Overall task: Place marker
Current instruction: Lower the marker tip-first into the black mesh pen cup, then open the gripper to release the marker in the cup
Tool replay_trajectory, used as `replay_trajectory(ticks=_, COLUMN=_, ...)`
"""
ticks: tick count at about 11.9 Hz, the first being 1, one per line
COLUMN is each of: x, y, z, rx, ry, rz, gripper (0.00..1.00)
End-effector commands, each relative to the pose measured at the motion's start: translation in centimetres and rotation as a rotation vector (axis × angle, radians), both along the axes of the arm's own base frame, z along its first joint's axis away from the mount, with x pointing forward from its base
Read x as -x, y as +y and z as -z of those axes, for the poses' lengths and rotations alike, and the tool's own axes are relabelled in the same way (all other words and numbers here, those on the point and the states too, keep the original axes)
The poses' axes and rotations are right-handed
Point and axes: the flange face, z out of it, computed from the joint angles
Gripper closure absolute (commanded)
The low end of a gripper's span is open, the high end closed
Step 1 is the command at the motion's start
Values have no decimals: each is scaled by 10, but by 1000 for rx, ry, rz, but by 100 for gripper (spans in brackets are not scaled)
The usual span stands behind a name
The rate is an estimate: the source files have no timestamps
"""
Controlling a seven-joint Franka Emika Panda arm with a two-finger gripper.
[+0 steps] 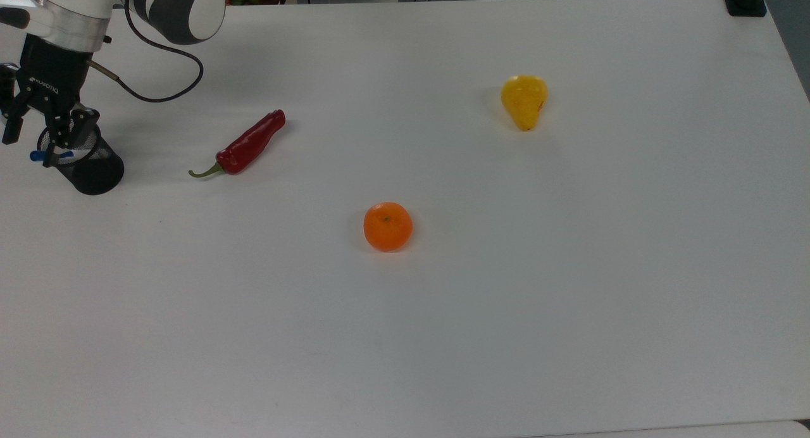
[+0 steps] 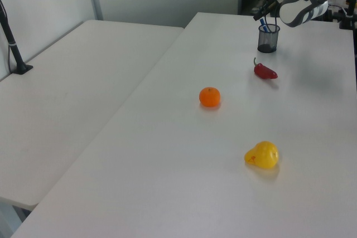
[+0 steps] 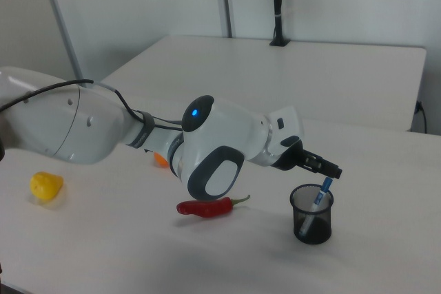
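**Marker standing in the mesh cup, claw spread above it**

Nearest in the right view: a black wire-mesh pen cup (image 3: pixel 312 213) on the white table (image 3: pixel 386 253), with the slim white-barrelled marker with blue cap (image 3: pixel 320 194) leaning inside, blue top poking just over the rim, lower barrel dimly seen through the mesh. Resting in the cup, free of the fingers. In the top view, just a small blue bit of the marker (image 1: pixel 49 154) lying across the cup's mouth at the top view's far left; barrel hidden inside the cup (image 1: pixel 88 162). In the left view, small and far off: blue tip (image 2: pixel 266 27) sticking up out of the cup (image 2: pixel 268 38).

Just above the cup, the black two-finger gripper (image 1: pixel 35 129), fingers parted and holding nothing, one finger over the cup's mouth and the other out to the left of the cup in the top view. Seen in the right view as a dark tip (image 3: pixel 324 166) over the cup; partly masked by the white arm (image 3: pixel 227 146) behind it.

Beyond the cup, a glossy red chilli pepper with green stem (image 1: pixel 243 147), lying flat, near the cup but apart. Farther out, a round orange fruit (image 1: pixel 387 226) mid-table; mostly hidden behind the arm in the right view. Farthest, a yellow pear-shaped fruit (image 1: pixel 524 100), well apart from all else.
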Motion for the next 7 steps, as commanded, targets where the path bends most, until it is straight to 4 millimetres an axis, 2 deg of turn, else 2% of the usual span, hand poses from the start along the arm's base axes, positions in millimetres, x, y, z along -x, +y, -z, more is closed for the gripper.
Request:
replay_trajectory(ticks=1, x=5, y=6, z=-14, rx=-31, ry=13, rz=-5, gripper=0)
replay_trajectory(ticks=2, x=4, y=7, z=-18, rx=-48, ry=29, rz=-6, gripper=0)
replay_trajectory(ticks=5, x=14, y=12, z=-55, rx=-145, ry=95, rz=-7, gripper=0)
replay_trajectory(ticks=7, x=21, y=18, z=-97, rx=-243, ry=172, rz=-14, gripper=0)
